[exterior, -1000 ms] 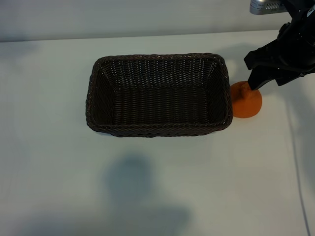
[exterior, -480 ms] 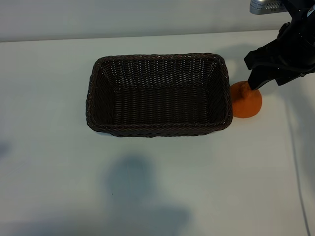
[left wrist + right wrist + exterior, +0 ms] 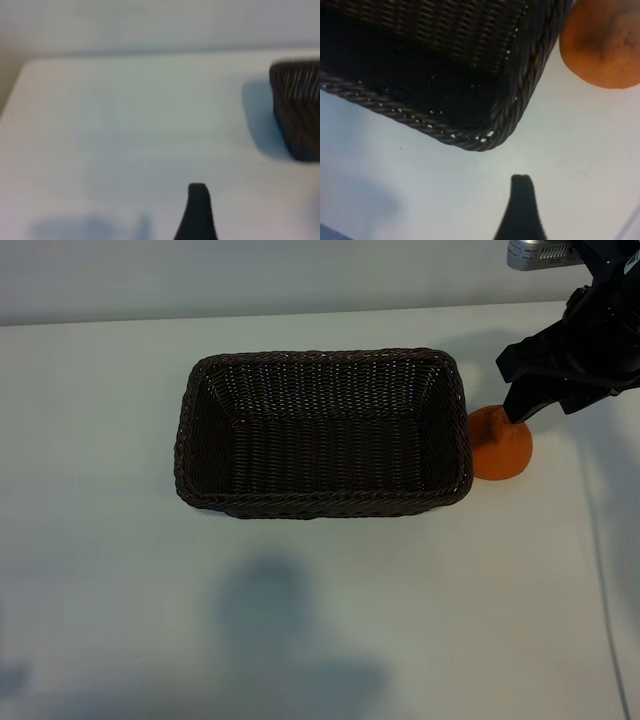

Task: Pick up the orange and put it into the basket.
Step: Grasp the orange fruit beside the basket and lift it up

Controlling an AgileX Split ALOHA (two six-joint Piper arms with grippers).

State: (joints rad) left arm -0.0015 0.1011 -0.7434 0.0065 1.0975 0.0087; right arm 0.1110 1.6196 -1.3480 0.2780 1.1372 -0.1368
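A plain white table [image 3: 120, 570] fills nearly everything, meeting a pale wall along its far edge, with soft grey shadows lying on it in front of the basket [image 3: 322, 432]. The dark wicker basket sits mid-table with nothing in it. Just off its right end, touching or nearly touching the rim, the orange [image 3: 499, 446] rests on the table. The right gripper [image 3: 541, 390] hangs directly over the orange's far side, its black jaws spread apart and gripping nothing.

The right wrist view adds a close look at a rounded basket corner [image 3: 496, 125], with the orange [image 3: 602, 45] just beyond it and one dark fingertip [image 3: 521, 202] over bare table. Only the left wrist view shows the left gripper, by one finger [image 3: 198, 212], spread and empty, well away from the basket's end [image 3: 299, 110].
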